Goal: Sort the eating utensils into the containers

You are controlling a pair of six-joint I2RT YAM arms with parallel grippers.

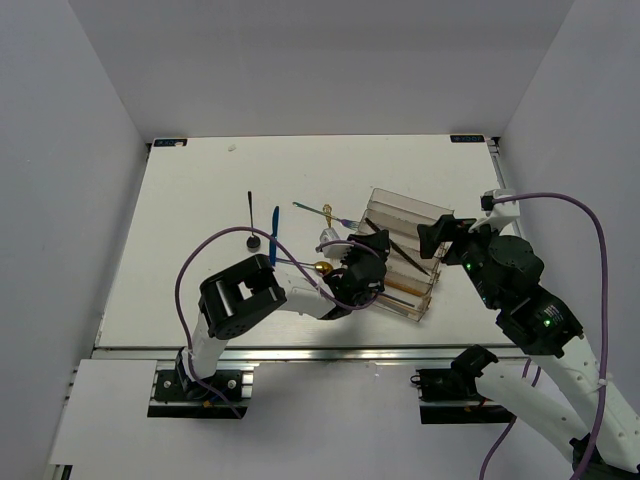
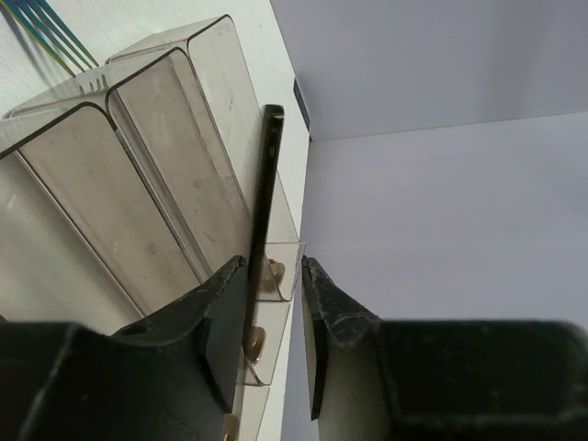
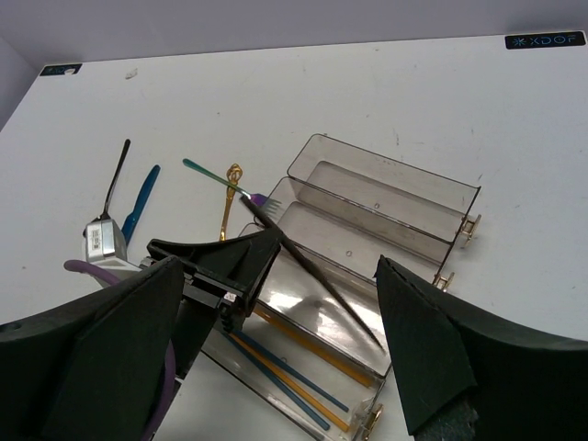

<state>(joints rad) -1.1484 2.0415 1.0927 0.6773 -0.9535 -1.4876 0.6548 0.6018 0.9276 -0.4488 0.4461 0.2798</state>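
My left gripper hangs over the near-left end of the clear tray. Its jaws stand a little apart. A dark chopstick rests against the left finger only, with a gap to the right finger, and slants across a middle compartment. Wooden and dark chopsticks lie in the nearest compartment. My right gripper is wide open above the tray's right side, holding nothing.
Left of the tray on the table lie a black spoon, a blue knife, an iridescent fork and a gold fork.
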